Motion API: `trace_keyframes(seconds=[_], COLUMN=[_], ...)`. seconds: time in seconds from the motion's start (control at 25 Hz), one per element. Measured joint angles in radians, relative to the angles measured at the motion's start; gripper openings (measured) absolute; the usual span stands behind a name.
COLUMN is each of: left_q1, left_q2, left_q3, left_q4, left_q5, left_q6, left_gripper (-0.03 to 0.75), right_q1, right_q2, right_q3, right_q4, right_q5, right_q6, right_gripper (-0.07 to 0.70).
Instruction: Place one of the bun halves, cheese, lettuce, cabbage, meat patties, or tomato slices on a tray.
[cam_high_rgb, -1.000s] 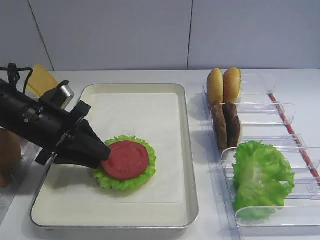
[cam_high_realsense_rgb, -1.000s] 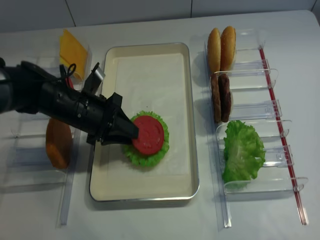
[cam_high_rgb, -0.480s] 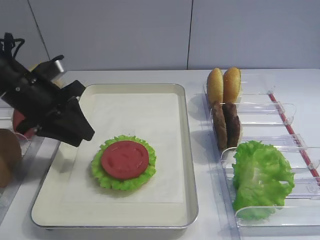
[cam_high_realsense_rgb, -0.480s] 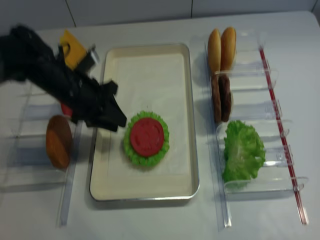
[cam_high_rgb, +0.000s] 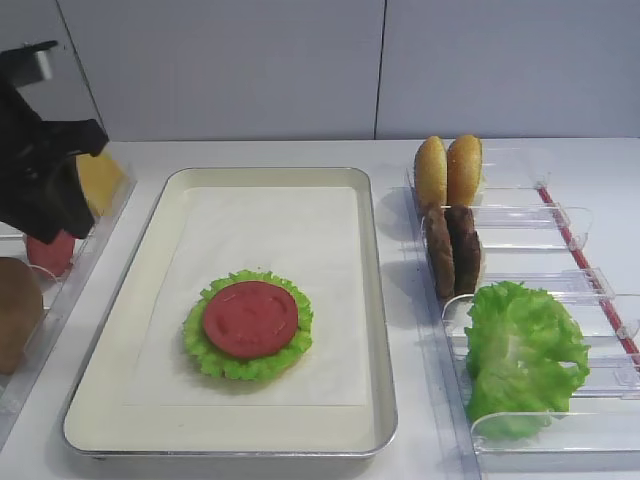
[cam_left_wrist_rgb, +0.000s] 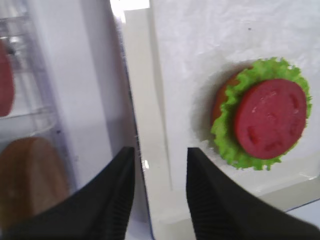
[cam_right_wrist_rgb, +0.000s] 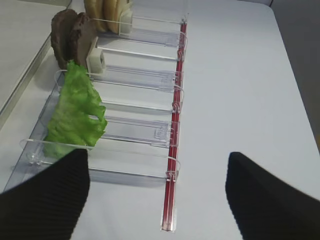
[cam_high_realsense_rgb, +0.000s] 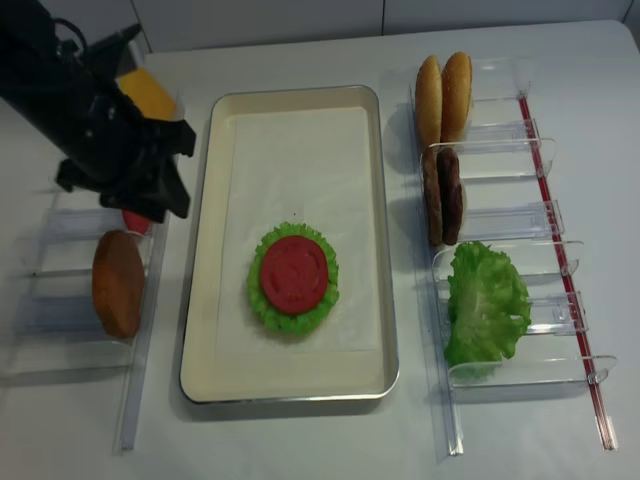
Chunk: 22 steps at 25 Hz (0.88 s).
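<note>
A red tomato slice (cam_high_rgb: 250, 318) (cam_high_realsense_rgb: 294, 273) (cam_left_wrist_rgb: 270, 115) lies flat on a ruffled lettuce leaf (cam_high_rgb: 222, 362) (cam_left_wrist_rgb: 225, 135) in the near half of the cream tray (cam_high_rgb: 378, 300) (cam_high_realsense_rgb: 391, 300). An orange-tan edge shows under the leaf in the left wrist view. My left gripper (cam_high_rgb: 50, 215) (cam_high_realsense_rgb: 160, 205) (cam_left_wrist_rgb: 160, 152) hangs open and empty just outside the tray's left rim (cam_left_wrist_rgb: 145, 125), well left of the tomato. My right gripper (cam_right_wrist_rgb: 157, 155) is open and empty over bare table beside the right-hand holders; it does not show in the high views.
Clear holders on the right carry two bun halves (cam_high_rgb: 447, 170), two meat patties (cam_high_rgb: 452, 250) and loose lettuce (cam_high_rgb: 520, 355) (cam_right_wrist_rgb: 75, 115). Left holders hold cheese (cam_high_realsense_rgb: 150, 90), another tomato slice (cam_high_rgb: 50, 252) and a brown bun half (cam_high_realsense_rgb: 118, 283).
My left gripper has let go of the tomato slice, which stays on the lettuce. It has risen and drawn back left past the tray's left rim.
</note>
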Motion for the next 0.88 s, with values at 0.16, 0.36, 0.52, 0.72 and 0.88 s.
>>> trace_keyframes(seconds=[0.16,0.36,0.52,0.72,0.88], left_q1=[0.0,0.0,0.0,0.0,0.0], left_q2=[-0.122,-0.351,-0.539,-0.785,-0.978], left_q3=[0.041,0.167,0.268,0.375,0.453], left_q4=[0.129,0.231,0.241,0.245,0.246], left_q5=[0.005,0.015,0.023,0.035,0.044], left_q6=[-0.035,-0.045,-0.05,-0.056,-0.054], left_gripper=[0.243,0.243,0.243,0.243,0.243], right_q1=[0.0,0.0,0.0,0.0,0.0], right_q2=[0.0,0.0,0.0,0.0,0.0], right_q3=[0.0,0.0,0.0,0.0,0.0], right_q4=[0.0,0.0,0.0,0.0,0.0], right_q5=[0.0,0.0,0.0,0.0,0.0], right_q6=[0.0,0.0,0.0,0.0,0.0], right_gripper=[0.562,0.562,0.562,0.562,0.562])
